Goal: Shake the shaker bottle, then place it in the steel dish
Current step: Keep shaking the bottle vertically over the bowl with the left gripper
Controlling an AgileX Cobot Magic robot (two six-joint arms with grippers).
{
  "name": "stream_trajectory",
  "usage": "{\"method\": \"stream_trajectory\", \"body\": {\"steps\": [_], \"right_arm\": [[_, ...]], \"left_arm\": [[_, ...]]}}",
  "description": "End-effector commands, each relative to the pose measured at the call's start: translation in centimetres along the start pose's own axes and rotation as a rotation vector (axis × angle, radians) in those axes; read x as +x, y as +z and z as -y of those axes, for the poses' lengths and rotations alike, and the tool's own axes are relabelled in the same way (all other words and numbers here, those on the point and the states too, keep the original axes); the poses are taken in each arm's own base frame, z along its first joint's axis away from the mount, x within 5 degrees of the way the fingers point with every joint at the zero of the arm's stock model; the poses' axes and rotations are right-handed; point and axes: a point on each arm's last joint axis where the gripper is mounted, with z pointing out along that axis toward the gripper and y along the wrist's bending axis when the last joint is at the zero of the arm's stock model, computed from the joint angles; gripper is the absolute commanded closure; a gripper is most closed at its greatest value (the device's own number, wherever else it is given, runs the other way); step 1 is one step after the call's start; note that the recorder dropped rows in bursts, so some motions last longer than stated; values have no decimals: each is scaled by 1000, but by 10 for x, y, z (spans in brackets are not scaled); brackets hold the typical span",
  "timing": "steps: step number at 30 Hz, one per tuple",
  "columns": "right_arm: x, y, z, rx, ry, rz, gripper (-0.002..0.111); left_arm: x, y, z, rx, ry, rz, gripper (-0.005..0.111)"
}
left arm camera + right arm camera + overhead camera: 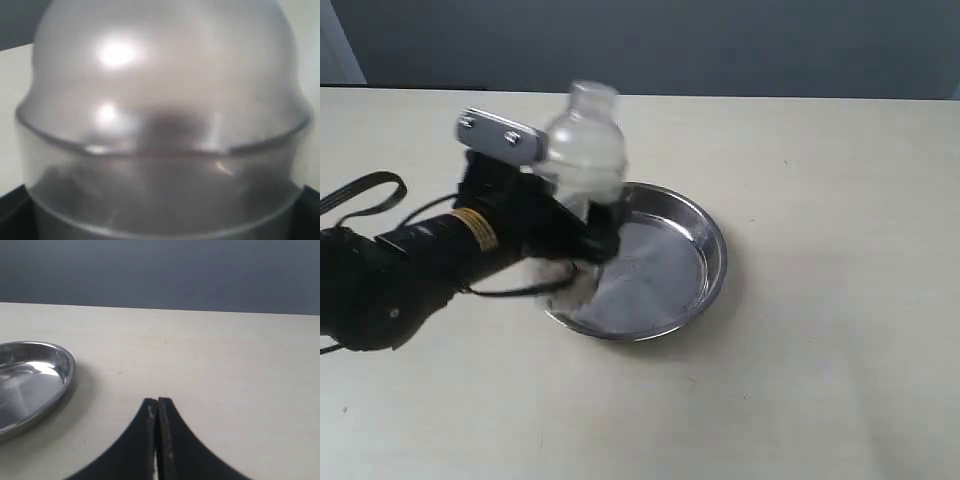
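Exterior view: shaker bottle (585, 150) gripped btwn left jaws

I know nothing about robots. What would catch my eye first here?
The black left fingers clasp a frosted shaker bottle, upright and blurry, at the left edge of a shiny steel dish in mid-table. The right fingers, pressed together, hang over the pale table beside the dish.

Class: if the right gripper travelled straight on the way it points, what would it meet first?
Likely just bare table: the right gripper aims past the steel dish, off to one side, though depth is unclear.
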Motion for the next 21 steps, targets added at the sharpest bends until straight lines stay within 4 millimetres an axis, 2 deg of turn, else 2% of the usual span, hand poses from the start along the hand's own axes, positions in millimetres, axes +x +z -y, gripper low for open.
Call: {"method": "stream_trajectory", "body": {"steps": [1, 2, 3, 5, 6, 7, 9, 10, 11, 12, 14, 15, 16, 18, 19, 20, 21], "right_arm": [[0, 0, 0, -2, -4, 10, 109], [0, 0, 0, -2, -4, 10, 109], [0, 0, 0, -2, -4, 10, 109], [0, 0, 0, -2, -4, 10, 109], [0, 0, 0, -2, -4, 10, 109], [0, 0, 0, -2, -4, 10, 109], [0, 0, 0, -2, -4, 10, 109], [0, 0, 0, -2, -4, 10, 109], [0, 0, 0, -2, -4, 10, 109], [0, 0, 0, -2, -4, 10, 109], [0, 0, 0, -2, -4, 10, 109], [0, 0, 0, -2, -4, 10, 109], [0, 0, 0, -2, -4, 10, 109], [0, 0, 0, -2, -4, 10, 109], [0, 0, 0, -2, -4, 10, 109], [0, 0, 0, -2, -4, 10, 109], [0, 0, 0, -2, -4, 10, 109]], "left_arm": [[-28, -13, 34, 313, 197, 249, 106], [-29, -11, 33, 293, 193, 239, 107], [-30, -7, 18, 144, 89, 223, 107], [-26, -4, -23, -243, -184, 245, 106], [-23, -4, -31, -326, -288, 263, 106], [-22, -2, -24, -248, -228, 231, 106], [-22, -3, 22, 163, 78, 184, 106], [-22, -8, 37, 300, 189, 206, 107], [-24, -8, 37, 290, 183, 224, 107], [-27, -6, 25, 154, 97, 238, 107], [-29, -7, -16, -272, -170, 297, 107], [-27, -11, -31, -427, -342, 350, 106], [-28, -9, -27, -381, -325, 347, 106], [-29, -4, 16, 42, 94, 257, 106], [-26, -6, 31, 186, 266, 252, 107], [-28, -5, 28, 158, 222, 258, 107], [-28, -3, 15, 30, 73, 263, 107]]}}
